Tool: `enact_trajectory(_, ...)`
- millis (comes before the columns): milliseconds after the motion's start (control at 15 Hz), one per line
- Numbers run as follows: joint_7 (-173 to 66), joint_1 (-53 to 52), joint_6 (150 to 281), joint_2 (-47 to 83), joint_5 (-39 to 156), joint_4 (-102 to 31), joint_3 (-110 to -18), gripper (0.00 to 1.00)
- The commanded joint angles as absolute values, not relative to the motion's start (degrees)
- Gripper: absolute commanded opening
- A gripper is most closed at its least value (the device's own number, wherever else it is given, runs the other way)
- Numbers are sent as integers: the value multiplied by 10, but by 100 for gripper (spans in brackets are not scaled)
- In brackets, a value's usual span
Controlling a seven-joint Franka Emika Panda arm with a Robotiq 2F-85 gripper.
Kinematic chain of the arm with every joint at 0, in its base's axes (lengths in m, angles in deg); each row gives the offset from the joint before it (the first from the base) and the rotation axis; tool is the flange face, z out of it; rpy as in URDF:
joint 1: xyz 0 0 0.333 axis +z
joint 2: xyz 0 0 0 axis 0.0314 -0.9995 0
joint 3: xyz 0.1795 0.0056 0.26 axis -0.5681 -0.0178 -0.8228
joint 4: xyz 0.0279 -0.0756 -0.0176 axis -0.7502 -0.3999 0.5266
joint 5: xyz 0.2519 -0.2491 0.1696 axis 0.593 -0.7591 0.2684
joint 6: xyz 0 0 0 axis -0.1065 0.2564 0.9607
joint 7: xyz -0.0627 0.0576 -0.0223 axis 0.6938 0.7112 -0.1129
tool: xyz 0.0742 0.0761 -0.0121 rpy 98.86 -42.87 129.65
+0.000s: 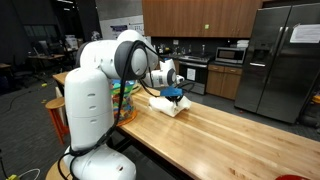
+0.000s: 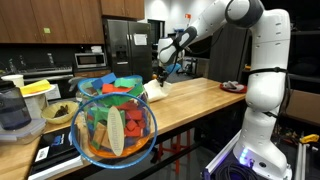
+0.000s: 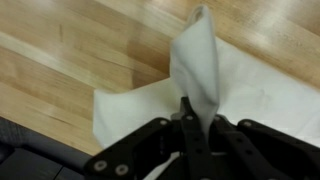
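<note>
My gripper [image 3: 197, 118] is shut on a white cloth [image 3: 200, 60] and pinches a fold of it, lifting a peak while the rest lies spread on the wooden table [image 3: 60, 70]. In both exterior views the gripper [image 1: 176, 92] [image 2: 160, 68] hangs just above the cloth [image 1: 168, 104] [image 2: 156, 88], which lies near the table's end.
A clear bowl with colourful items [image 2: 115, 125] stands close to the camera on the counter, with a yellow bowl [image 2: 36, 88] and a blender [image 2: 12, 108] beside it. A plate [image 2: 232, 87] lies on the table [image 1: 230, 140]. A fridge [image 1: 285, 60] and cabinets stand behind.
</note>
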State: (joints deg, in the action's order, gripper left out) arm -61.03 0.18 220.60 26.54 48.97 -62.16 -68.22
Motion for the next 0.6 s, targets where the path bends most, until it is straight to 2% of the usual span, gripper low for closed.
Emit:
enact_trajectory(0, -592, -5, 2234, 304, 426, -679, -666, 1)
enact_trajectory(533, -506, -70, 2277, 302, 370, -627, -585, 1)
